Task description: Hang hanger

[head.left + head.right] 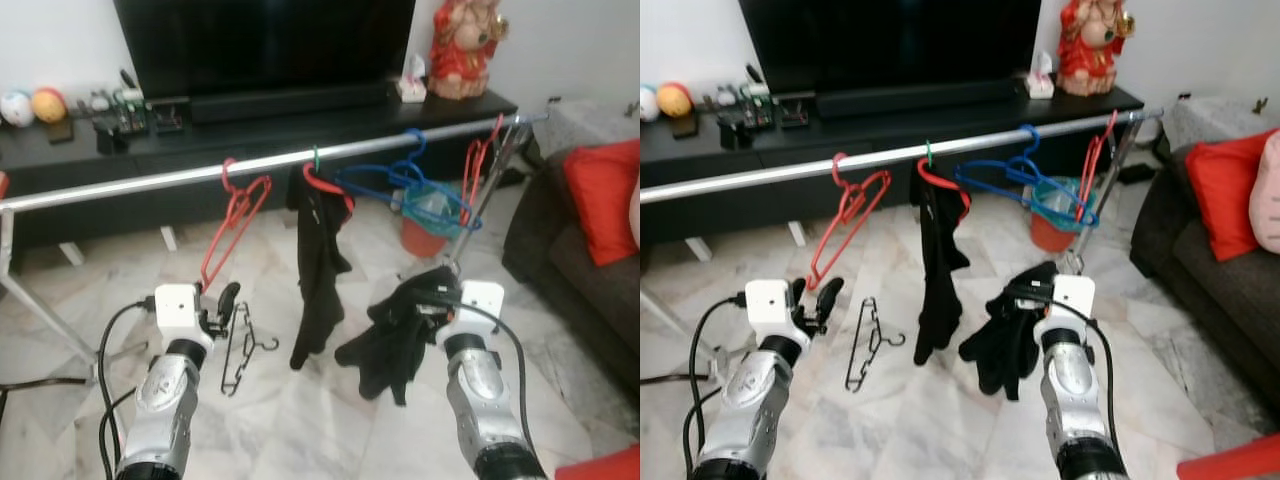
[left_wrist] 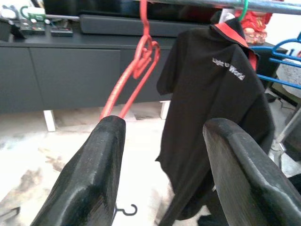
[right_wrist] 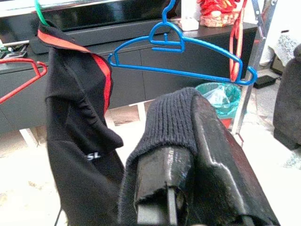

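Note:
A silver rail (image 1: 180,178) crosses the room and carries an empty red hanger (image 1: 235,215), a black shirt (image 1: 318,260) on a green-hooked hanger, a blue hanger (image 1: 410,185) and more red ones at its right end. A black hanger (image 1: 240,350) lies on the floor below. My left gripper (image 1: 225,305) is open, just under the red hanger (image 2: 134,75) and holding nothing. My right gripper (image 1: 425,300) is shut on a black knit garment (image 1: 395,340), which drapes over its fingers (image 3: 221,155) in front of the blue hanger (image 3: 183,52).
A black TV console (image 1: 250,125) runs behind the rail with a red figurine (image 1: 465,45) on it. A red bucket (image 1: 425,225) lined with a teal bag stands under the rail's right end. A dark sofa with a red cushion (image 1: 600,200) is at the right.

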Controlling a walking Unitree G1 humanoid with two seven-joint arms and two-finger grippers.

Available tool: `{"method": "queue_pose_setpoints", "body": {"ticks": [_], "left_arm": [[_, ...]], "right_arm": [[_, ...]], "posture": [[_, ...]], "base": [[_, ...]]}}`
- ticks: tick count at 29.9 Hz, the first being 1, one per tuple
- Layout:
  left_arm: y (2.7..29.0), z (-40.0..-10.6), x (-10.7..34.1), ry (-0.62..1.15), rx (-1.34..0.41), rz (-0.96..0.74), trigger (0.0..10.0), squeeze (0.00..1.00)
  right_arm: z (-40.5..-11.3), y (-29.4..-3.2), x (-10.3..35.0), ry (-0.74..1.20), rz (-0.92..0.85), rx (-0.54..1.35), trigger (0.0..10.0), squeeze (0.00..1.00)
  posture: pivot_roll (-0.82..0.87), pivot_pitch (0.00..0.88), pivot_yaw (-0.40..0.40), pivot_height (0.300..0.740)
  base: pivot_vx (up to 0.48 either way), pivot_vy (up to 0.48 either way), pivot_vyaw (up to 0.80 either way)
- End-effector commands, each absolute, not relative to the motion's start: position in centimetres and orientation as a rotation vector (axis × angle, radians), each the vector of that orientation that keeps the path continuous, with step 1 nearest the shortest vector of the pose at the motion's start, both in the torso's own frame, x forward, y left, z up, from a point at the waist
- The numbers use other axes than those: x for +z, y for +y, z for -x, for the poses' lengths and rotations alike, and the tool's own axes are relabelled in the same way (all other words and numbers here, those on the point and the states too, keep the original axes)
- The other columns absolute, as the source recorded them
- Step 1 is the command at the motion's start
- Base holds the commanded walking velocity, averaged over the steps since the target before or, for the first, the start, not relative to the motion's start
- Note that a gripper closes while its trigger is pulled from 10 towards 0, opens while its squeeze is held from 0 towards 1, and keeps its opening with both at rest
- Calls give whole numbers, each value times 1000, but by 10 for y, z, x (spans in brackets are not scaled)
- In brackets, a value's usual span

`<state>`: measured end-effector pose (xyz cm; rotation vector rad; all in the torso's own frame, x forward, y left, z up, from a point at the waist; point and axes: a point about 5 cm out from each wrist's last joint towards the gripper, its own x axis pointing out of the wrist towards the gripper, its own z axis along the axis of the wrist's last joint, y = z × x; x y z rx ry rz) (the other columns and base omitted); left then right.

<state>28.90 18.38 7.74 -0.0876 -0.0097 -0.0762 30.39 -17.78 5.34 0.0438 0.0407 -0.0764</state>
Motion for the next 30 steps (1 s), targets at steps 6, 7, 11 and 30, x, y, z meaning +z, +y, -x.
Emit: {"method": "queue_pose_setpoints", "body": {"ticks": [6,7,11,30], "left_arm": [[182,-289,77,3,-88,94,10000,0],[182,-289,77,2,-88,97,10000,0],[181,-289,77,-2,-95,101,10000,0],[178,-290,80,-8,-108,108,10000,0]], "right_arm": [[-307,-177,62,-6,-44,-83,10000,0],[-307,-177,62,-6,-44,-83,10000,0],[-307,-178,62,-4,-54,-93,10000,0],[-307,-177,64,-22,-49,-94,10000,0]], "posture": [[-12,0,-8,740],[-13,0,-7,740],[-11,0,-5,740],[-8,2,-1,740]], "base": [[0,86,0],[0,322,0],[0,321,0],[0,197,-136]]}}
